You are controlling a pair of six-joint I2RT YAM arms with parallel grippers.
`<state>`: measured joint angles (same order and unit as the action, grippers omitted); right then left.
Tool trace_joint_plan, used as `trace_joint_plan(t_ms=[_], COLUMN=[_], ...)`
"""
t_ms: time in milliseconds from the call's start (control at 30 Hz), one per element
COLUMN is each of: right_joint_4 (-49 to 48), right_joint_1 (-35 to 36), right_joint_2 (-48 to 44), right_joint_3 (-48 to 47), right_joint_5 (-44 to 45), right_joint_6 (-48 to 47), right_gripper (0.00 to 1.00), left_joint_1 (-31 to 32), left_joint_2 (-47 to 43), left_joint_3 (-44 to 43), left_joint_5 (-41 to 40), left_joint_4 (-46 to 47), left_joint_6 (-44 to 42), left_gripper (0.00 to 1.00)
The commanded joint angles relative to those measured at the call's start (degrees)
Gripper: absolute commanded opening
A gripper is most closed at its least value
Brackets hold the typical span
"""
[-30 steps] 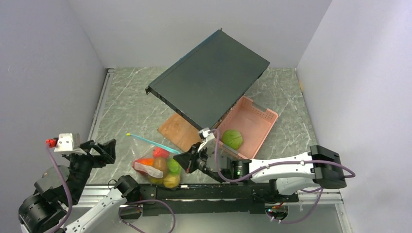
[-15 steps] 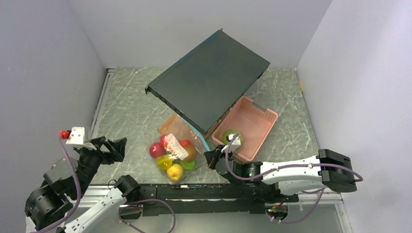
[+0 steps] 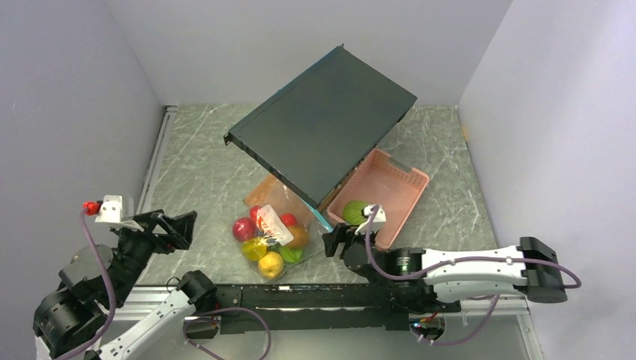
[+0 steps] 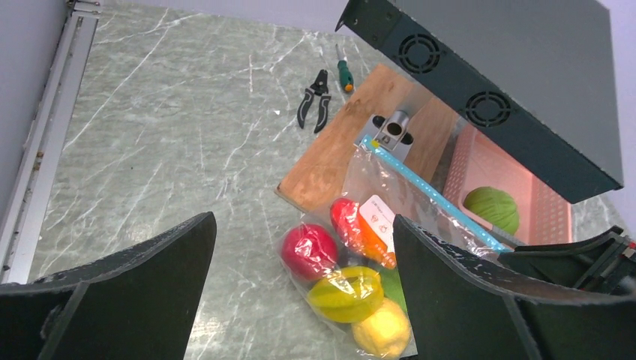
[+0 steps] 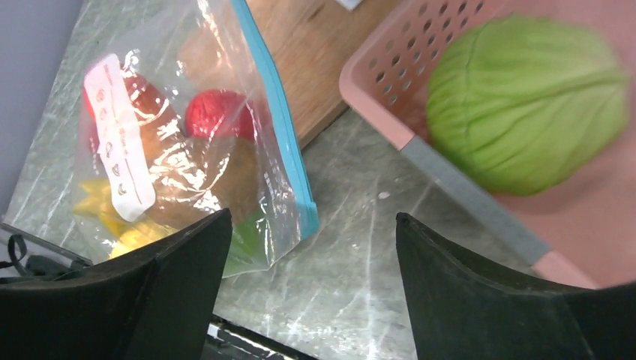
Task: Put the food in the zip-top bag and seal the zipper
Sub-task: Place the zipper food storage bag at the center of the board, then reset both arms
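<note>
on the zip-top bag, the zipper runs upper left to lower right. its label is unreadable. both arms' jaws gape, empty.

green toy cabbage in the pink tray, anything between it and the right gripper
Only the pink plastic tray's perforated near wall stands between the open right gripper and the round green toy cabbage. In the right wrist view the cabbage's top is uncovered.

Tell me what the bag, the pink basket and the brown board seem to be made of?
The bag: thin clear plastic, crinkled and catching glare. The pink basket: moulded plastic, fairly matte, with rows of holes. The brown board: probably wood, given its visible grain.
</note>
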<state>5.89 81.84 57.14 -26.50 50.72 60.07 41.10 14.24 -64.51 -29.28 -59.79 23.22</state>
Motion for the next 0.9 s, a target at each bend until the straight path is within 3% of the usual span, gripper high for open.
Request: trace_joint_plan(t_ms=[0,233,433,533,667,867], right_joint_4=[17.79,49.74,61.95,58.77,45.60,31.97], right_joint_1=[-0.13,-2.42,-2.61,-2.61,-2.65,-2.64], right_joint_2=[-8.24,-17.97,-18.39,-18.23,-19.69,-22.55], right_joint_3=[-7.64,-21.76,-36.93,-42.51,-44.42,-42.75], right_joint_5=[4.85,15.10,23.89,26.50,27.38,27.99], right_joint_6=[-5.06,-1.55,-8.60,-17.88,-33.71,-45.13], right_gripper=[0.87,0.98,1.00,1.00,1.00,1.00], left_joint_1=[-0.08,-0.10,-0.10,-0.07,-0.06,-0.09], left_joint_2=[0.29,0.65,3.59,4.33,4.73,5.83], left_joint_3=[-2.19,-3.88,-8.20,-10.52,-12.67,-15.11], left_joint_5=[0.83,0.17,-0.67,-1.23,-2.09,-2.19], left_joint_4=[3.47,6.81,8.48,9.98,12.45,13.27], left_joint_6=[2.00,1.49,-1.00,-2.37,-3.95,-5.88], left_gripper=[0.93,0.95,0.97,0.97,0.98,0.99])
